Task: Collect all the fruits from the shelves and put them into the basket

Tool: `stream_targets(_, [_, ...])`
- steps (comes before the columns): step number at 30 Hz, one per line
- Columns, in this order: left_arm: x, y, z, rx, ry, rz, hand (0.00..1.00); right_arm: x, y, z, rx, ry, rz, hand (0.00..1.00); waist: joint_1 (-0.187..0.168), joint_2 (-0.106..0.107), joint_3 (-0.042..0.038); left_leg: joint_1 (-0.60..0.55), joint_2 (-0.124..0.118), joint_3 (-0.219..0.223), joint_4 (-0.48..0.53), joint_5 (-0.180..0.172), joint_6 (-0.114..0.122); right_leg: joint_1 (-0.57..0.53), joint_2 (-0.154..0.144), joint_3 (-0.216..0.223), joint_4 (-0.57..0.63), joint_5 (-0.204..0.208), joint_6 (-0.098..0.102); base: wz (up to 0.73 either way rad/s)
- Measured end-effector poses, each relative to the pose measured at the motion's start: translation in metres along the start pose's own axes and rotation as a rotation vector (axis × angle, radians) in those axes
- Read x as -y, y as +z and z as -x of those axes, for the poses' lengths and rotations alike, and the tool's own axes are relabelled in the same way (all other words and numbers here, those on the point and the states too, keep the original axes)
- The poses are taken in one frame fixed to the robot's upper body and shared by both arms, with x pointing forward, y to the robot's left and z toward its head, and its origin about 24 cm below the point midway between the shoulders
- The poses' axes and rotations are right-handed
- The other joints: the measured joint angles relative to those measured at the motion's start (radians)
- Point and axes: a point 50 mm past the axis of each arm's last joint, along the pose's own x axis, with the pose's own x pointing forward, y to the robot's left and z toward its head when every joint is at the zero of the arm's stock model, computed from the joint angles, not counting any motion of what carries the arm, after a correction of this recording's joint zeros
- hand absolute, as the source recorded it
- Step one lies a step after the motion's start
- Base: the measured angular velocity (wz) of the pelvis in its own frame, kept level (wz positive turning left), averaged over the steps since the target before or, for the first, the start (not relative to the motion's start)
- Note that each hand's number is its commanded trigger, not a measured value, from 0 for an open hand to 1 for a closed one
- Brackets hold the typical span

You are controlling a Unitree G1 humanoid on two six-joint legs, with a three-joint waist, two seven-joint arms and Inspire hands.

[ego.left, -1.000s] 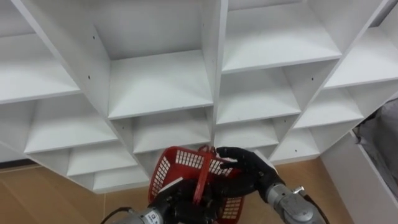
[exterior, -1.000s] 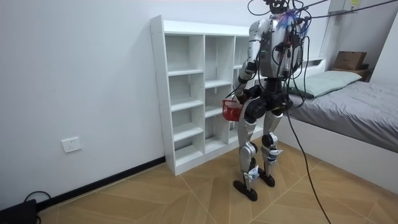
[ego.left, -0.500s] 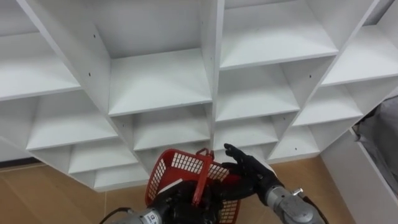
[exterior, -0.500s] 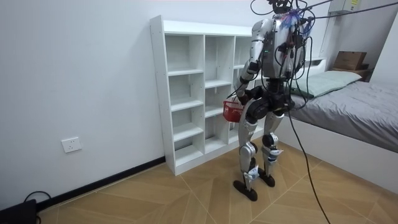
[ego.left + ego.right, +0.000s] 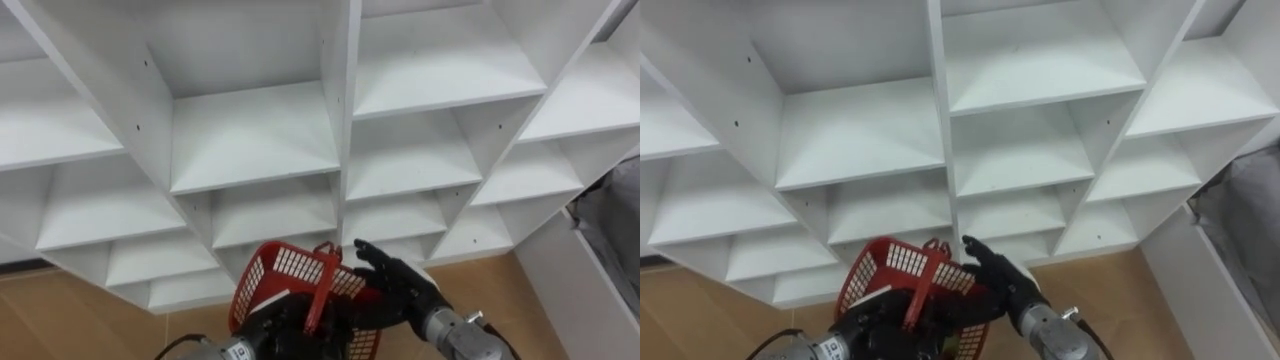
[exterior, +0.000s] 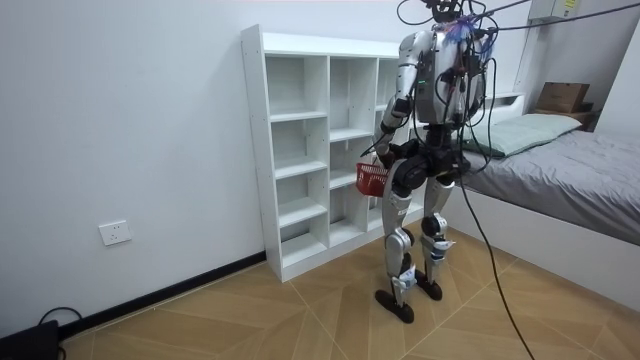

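Over the red basket, right hand spreads its fingers; left hand clasps the handle.

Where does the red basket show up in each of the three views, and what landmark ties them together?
Left eye view: red basket at bottom centre, below the white shelf unit.
Right eye view: basket at the bottom, left of centre.
Room view: basket at the robot's hip, right of centre.
Shared landmark: the shelf unit behind the basket.

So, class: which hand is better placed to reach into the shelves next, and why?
Right: the right hand is open and free beside the red basket; the left hand grips its handle.
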Motion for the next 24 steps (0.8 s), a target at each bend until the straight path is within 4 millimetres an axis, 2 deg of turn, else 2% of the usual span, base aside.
stream_targets(4, [-0.001, -0.004, 0.003, -0.015, 0.035, -0.025, 1.00, -0.001, -0.004, 0.003, -0.011, -0.002, 0.008, 0.00, 0.001, -0.001, -0.0004, 0.002, -0.001, 0.001, -0.005, 0.000, 0.000, 0.004, -0.001, 0.002, -0.018, -0.001, 0.002, 0.00])
stream_targets(9, [-0.017, -0.013, 0.011, -0.037, 0.152, -0.031, 1.00, -0.003, -0.020, 0.013, -0.058, 0.000, 0.044, 0.00, 0.022, -0.006, -0.0031, 0.033, 0.000, 0.011, -0.020, 0.000, 0.000, 0.023, 0.004, 0.011, -0.020, -0.002, 0.003, -0.06])
stream_targets(14, [-0.025, -0.043, 0.023, -0.142, 0.238, 0.016, 1.00, -0.008, -0.047, 0.027, -0.153, -0.001, 0.039, 0.00, 0.021, -0.024, -0.0215, 0.082, 0.000, 0.008, -0.040, 0.001, -0.001, 0.079, 0.008, 0.001, -0.062, -0.001, 0.005, 0.05])
stream_targets(16, [-0.027, -0.053, 0.029, -0.167, 0.271, 0.042, 1.00, -0.001, -0.056, 0.034, -0.180, -0.054, 0.010, 0.00, 0.025, -0.024, -0.0225, 0.092, 0.000, 0.005, -0.048, 0.000, -0.001, 0.095, 0.009, -0.002, -0.076, 0.004, 0.008, 0.05])
stream_targets(20, [-0.034, -0.083, 0.054, -0.241, 0.405, 0.138, 1.00, 0.012, -0.077, 0.055, -0.241, -0.182, -0.053, 0.00, 0.022, -0.018, -0.0214, 0.131, -0.001, 0.003, -0.076, 0.000, -0.002, 0.135, 0.013, -0.005, -0.102, 0.009, 0.011, 0.00])
stream_targets(24, [-0.038, -0.097, 0.066, -0.284, 0.494, 0.191, 1.00, 0.018, -0.092, 0.065, -0.306, -0.235, -0.078, 0.00, 0.022, -0.017, -0.0203, 0.140, -0.003, 0.003, -0.086, 0.000, -0.002, 0.142, 0.016, -0.007, -0.105, 0.009, 0.012, 0.00])
